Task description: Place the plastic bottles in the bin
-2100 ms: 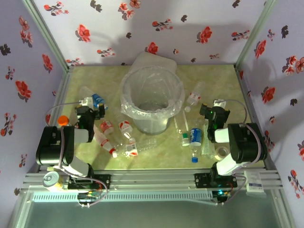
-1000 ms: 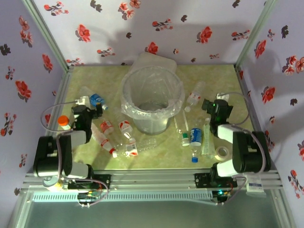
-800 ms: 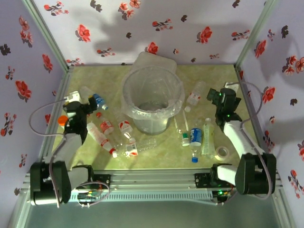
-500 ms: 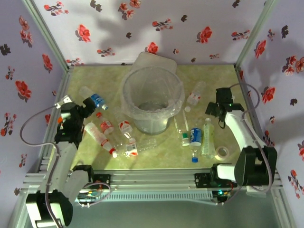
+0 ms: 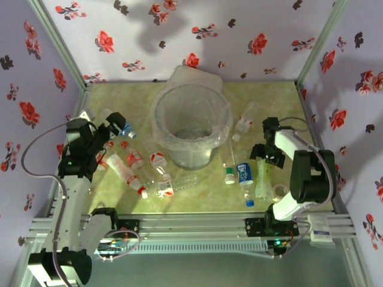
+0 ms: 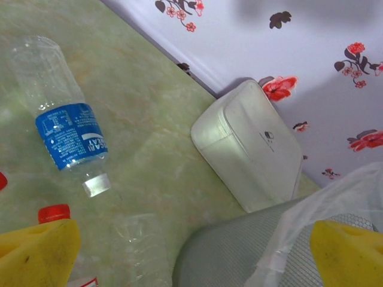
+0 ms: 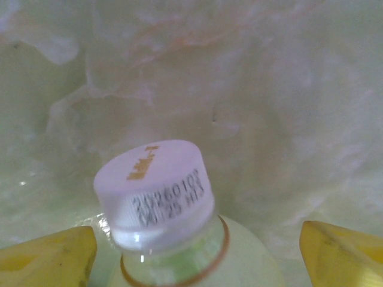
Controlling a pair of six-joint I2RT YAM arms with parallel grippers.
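While you've got both arms out over the bottles, I'd call this the pick-up step, with nothing lifted yet. At the left of the top view, your left gripper [image 5: 109, 130] hangs wide open and empty. It's near the blue-label bottle [image 6: 67, 133], which lies on its side at the left of the wrist view, cap pointing down-frame. A few red-label bottles [image 5: 134, 160] lie just right of that, and the bin [image 5: 190, 156] stands in the middle of the frame. Over on the right, your right gripper [image 5: 265, 158] sits low with its jaws apart, one on each side of the white-capped bottle [image 7: 157, 182], not pinching it as far as I can see. Next move, I reckon, is to squeeze that neck, lift clear, swing left over the rim and let go. The neck looks slick and narrow, so it could slip.
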